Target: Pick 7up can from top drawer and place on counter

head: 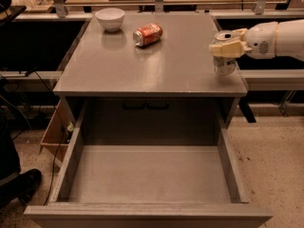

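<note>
The 7up can (224, 64) stands upright at the right edge of the grey counter (142, 65), close to its front corner. My gripper (224, 47) reaches in from the right with its cream fingers (229, 47) shut around the can's upper half. I cannot tell whether the can's base touches the counter. The top drawer (152, 175) is pulled fully open below the counter, and its grey floor is bare.
A red-orange drink can (147, 34) lies on its side at the back middle of the counter. A white bowl (109, 18) stands at the back left. A cardboard box (51, 132) sits on the floor left of the drawer, and a dark shoe (21, 184) lies farther left.
</note>
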### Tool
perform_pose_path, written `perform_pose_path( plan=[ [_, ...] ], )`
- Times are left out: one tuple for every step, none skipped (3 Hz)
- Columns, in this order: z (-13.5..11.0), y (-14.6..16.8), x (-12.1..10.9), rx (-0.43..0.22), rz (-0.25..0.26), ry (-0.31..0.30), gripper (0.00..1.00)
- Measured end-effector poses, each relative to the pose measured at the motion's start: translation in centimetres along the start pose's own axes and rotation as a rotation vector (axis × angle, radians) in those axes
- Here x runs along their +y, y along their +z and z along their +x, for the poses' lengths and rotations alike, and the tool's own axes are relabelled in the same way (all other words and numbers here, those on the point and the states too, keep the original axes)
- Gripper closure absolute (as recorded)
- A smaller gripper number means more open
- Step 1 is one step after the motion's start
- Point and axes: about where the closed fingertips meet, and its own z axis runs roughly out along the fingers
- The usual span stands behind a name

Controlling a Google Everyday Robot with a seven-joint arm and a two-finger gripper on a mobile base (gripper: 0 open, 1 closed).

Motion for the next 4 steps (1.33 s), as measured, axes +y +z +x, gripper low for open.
perform_pose_path(
  plan=[
    [0.2, 0.2, -0.1, -0.066, 0.018, 0.033, 1.0],
    [0.3, 1.0, 0.1, -0.128, 0.02, 0.057, 0.84],
    [0.4, 1.6, 0.4, -0.168, 0.023, 0.065, 0.61],
    [1.1, 2.0, 0.8, -0.189, 0.023, 0.079, 0.38]
  ],
)
